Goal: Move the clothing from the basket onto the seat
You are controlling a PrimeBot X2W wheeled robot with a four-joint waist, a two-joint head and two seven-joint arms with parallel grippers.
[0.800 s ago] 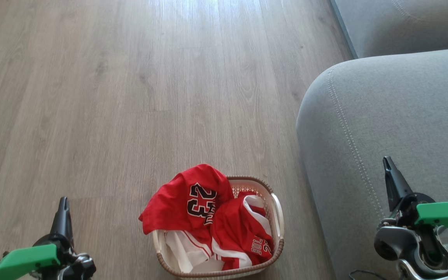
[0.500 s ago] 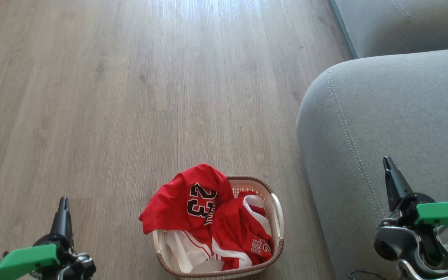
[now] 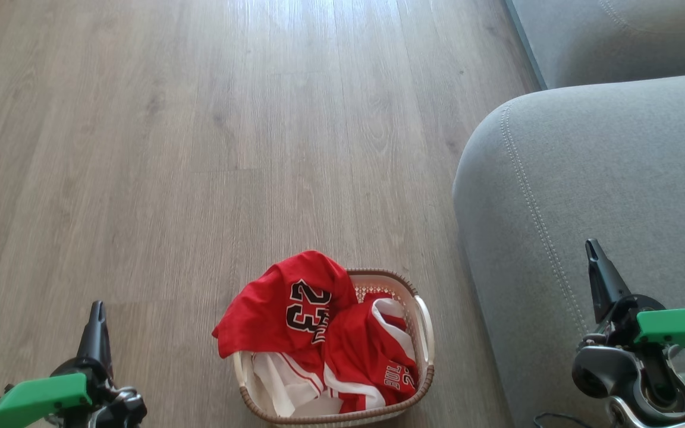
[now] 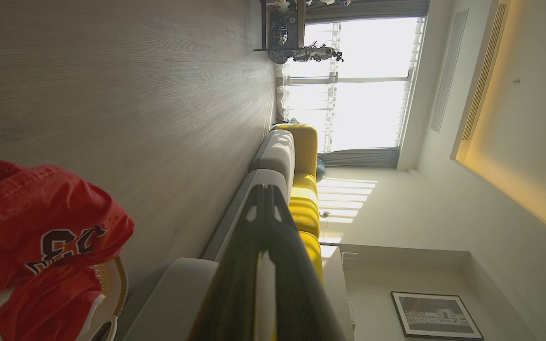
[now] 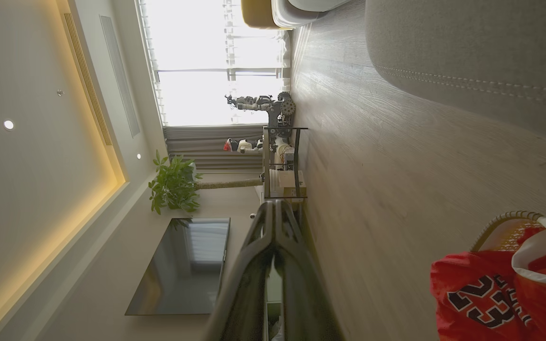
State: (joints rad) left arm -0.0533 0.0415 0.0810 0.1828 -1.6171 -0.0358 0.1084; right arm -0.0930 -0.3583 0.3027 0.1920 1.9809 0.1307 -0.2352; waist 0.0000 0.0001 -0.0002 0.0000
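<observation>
Nothing is seen to have moved since the earlier frames: the left gripper [image 3: 97,307] is held at the lower left above the wooden floor [image 3: 200,148], and the right gripper [image 3: 591,245] is seen at the lower right against the seat [image 3: 604,178], each with its two fingers pressed together on nothing. The clothing [image 3: 313,324] is heaped in the basket [image 3: 424,333], the jersey marked "23" draped over the far left rim and the shorts lying to its right. The basket is set on the floor just beside the seat's rounded edge, between the two grippers and apart from both.
</observation>
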